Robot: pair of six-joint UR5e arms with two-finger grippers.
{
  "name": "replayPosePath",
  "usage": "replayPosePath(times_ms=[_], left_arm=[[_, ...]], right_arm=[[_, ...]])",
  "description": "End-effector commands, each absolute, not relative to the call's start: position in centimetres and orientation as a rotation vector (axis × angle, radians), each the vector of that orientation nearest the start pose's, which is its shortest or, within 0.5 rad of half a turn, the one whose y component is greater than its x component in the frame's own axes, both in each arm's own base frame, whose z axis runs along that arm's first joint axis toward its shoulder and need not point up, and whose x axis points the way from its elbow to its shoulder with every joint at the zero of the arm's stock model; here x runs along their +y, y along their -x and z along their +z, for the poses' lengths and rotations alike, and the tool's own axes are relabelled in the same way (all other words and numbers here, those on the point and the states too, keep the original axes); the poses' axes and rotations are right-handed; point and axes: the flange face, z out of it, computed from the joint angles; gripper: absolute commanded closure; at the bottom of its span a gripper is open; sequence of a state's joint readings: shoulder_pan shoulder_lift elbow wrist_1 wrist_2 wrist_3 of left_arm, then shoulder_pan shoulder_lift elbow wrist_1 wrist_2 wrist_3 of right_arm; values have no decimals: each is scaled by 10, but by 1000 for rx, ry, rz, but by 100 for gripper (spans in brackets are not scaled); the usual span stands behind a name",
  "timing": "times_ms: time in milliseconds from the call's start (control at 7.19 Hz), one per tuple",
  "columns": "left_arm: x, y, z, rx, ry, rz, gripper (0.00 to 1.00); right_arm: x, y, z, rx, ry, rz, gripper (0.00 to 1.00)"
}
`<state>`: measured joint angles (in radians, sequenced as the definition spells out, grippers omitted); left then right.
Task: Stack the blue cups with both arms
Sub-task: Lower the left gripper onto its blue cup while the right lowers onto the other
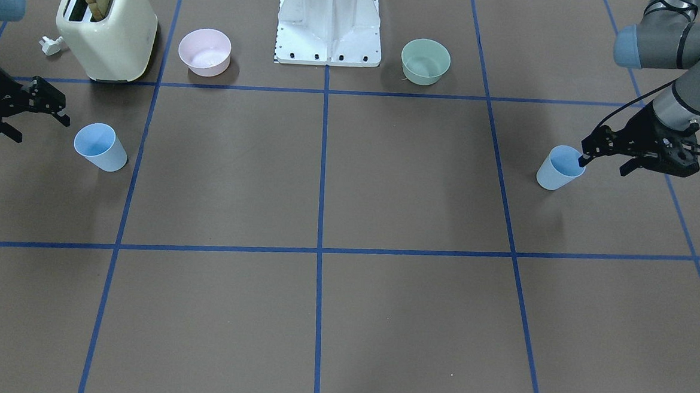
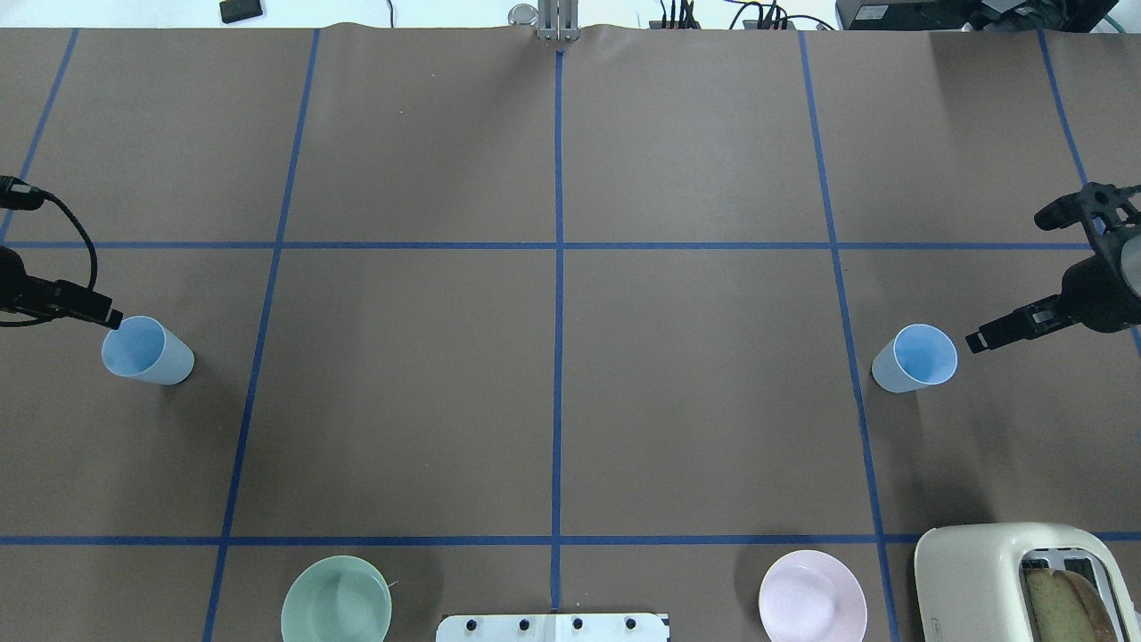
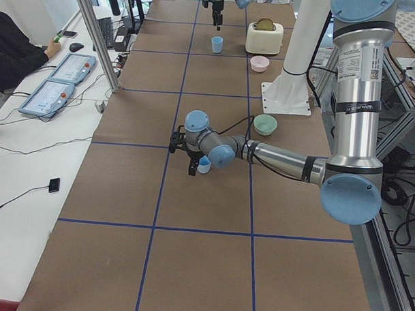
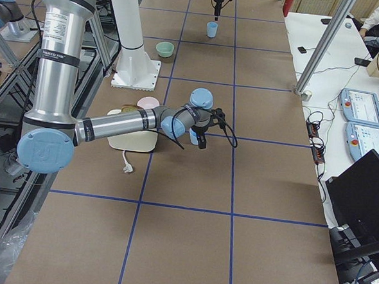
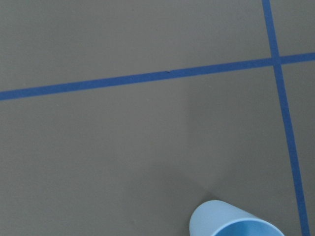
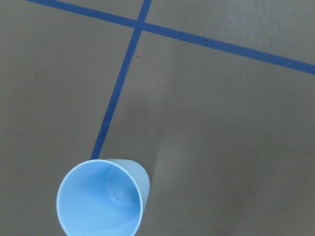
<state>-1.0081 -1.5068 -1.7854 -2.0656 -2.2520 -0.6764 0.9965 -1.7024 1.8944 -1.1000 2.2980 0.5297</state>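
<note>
Two pale blue cups stand upright and far apart on the brown table. One cup (image 1: 560, 167) (image 2: 147, 350) is on my left side. My left gripper (image 1: 603, 166) is open and empty just outboard of it, with one fingertip at the cup's rim. That cup's rim shows at the bottom of the left wrist view (image 5: 236, 223). The other cup (image 1: 101, 146) (image 2: 915, 358) is on my right side. My right gripper (image 1: 37, 127) is open and empty a short gap outboard of it. The right wrist view looks down into that cup (image 6: 101, 199).
A cream toaster (image 1: 107, 25) holding toast, a pink bowl (image 1: 205, 51) and a mint-green bowl (image 1: 425, 61) stand near the white base stand (image 1: 329, 25). A white plug (image 1: 51, 45) lies beside the toaster. Blue tape lines grid the table.
</note>
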Motion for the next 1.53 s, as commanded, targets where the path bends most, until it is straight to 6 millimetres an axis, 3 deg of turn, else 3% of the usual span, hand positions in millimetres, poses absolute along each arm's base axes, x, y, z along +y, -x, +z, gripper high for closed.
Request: replayPosePath(times_ms=[0, 278, 557, 974, 1391], left_arm=[[-442, -213, 533, 894, -102, 132, 11], [-434, -229, 536, 894, -79, 164, 31], [-433, -232, 537, 893, -74, 169, 53], [-432, -232, 532, 904, -78, 182, 99], [-431, -225, 515, 918, -97, 177, 100]], right_arm=[[-415, 198, 504, -930, -169, -298, 0], [-417, 216, 498, -921, -180, -320, 0], [-416, 220, 497, -922, -178, -322, 0], [-419, 227, 494, -927, -179, -331, 0], [-419, 231, 492, -927, -178, -326, 0]])
